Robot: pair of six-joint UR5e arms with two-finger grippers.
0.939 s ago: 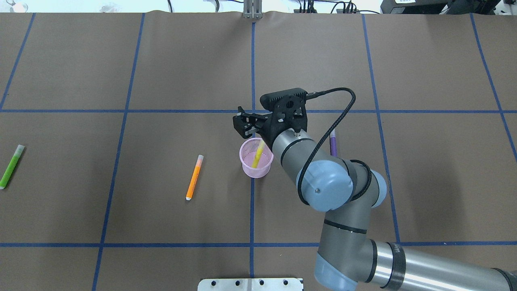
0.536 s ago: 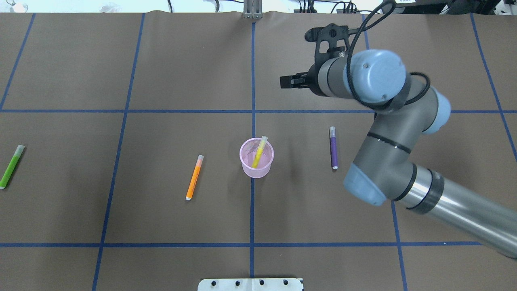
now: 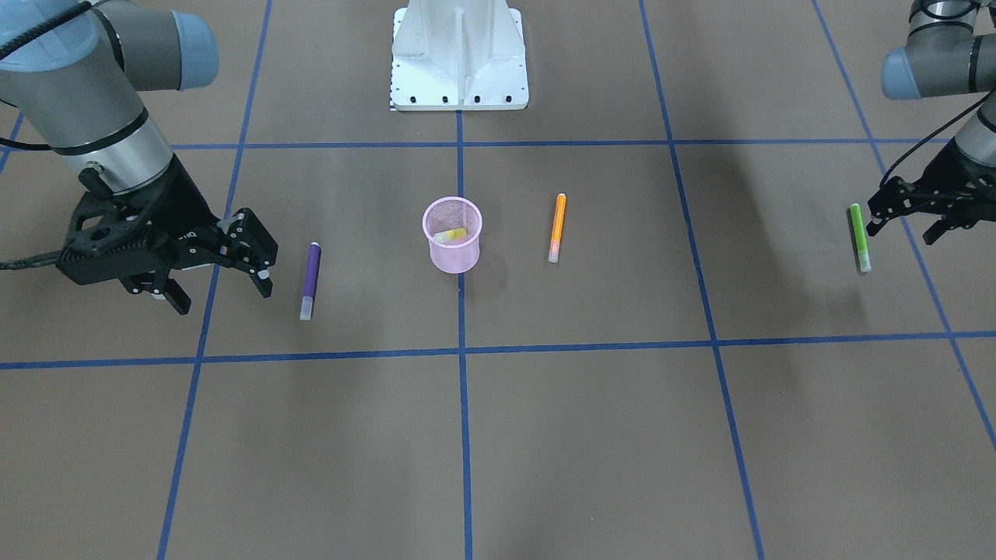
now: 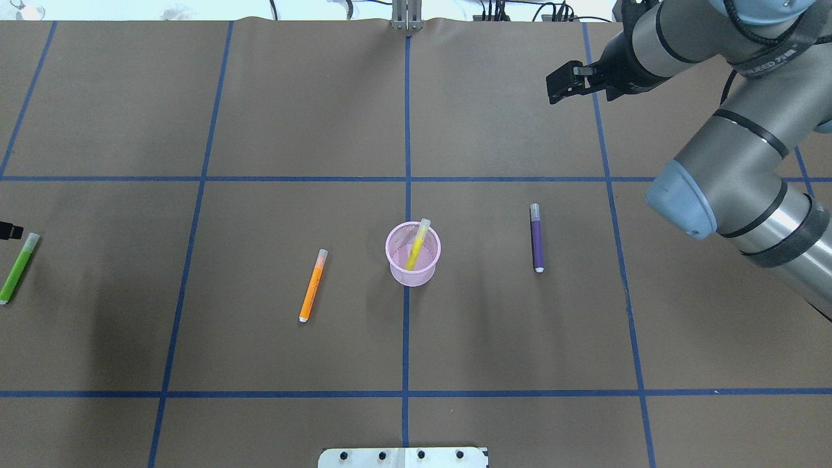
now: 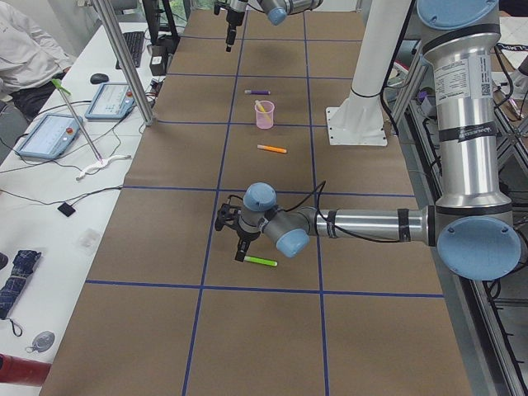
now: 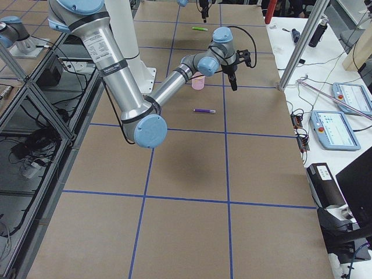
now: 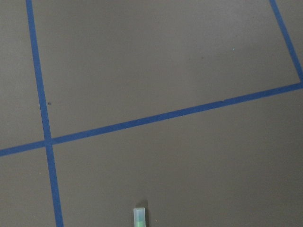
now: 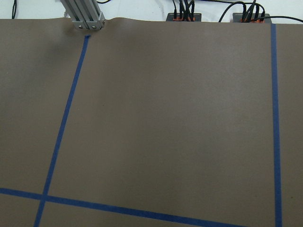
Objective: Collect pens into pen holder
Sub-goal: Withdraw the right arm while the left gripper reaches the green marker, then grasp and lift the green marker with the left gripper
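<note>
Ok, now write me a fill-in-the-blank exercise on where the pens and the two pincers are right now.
The pen holder holds only the ____ pen.
The left pincer hangs open close to the ____ pen.
The purple pen lies on the table on the robot's ____ of the holder.
The right pincer is open and grips ____.
Missing words: yellow; green; right; nothing.

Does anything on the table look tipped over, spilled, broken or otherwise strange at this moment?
Nothing stands out. The pen holder stands upright with the yellow pen leaning inside it. The orange pen, purple pen and green pen lie flat on the table, simply not yet collected.
</note>
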